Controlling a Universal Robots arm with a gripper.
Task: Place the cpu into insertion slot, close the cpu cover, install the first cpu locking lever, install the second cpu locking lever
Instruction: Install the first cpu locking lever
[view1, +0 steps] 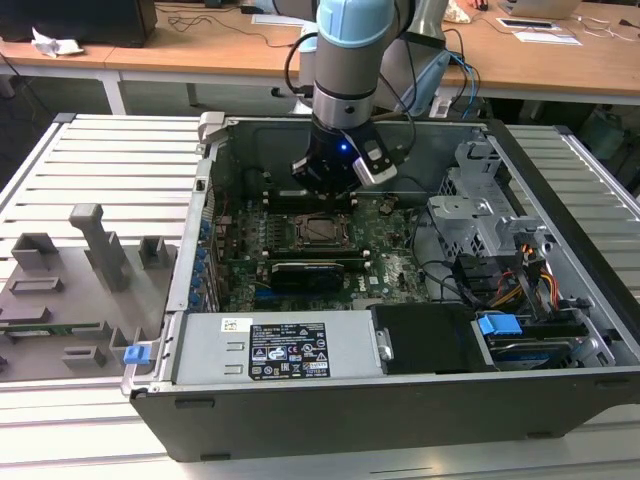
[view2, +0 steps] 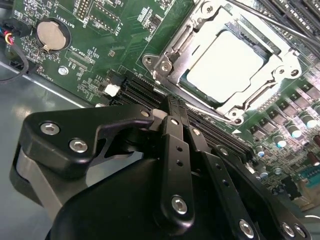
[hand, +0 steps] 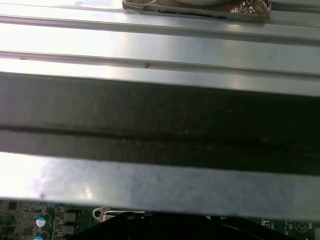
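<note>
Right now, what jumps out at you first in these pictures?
The big blue-and-silver robot arm reaching down into the open computer case grabs the eye first. Its black pincer hangs just beside the shiny silver chip, which sits in its metal-framed socket on the green circuit board.

Bright glare on cpu (view2: 227, 62)

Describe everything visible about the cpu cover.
The cpu cover is a thin silver metal frame with a large square window. In the second wrist view it lies closed and flat over the insertion slot, and the pale cpu shows through the window. Screws and rivets sit at its corners, and thin metal bars run along its edges. Green motherboard surrounds it. The gripper is close beside it, not touching it.
</note>
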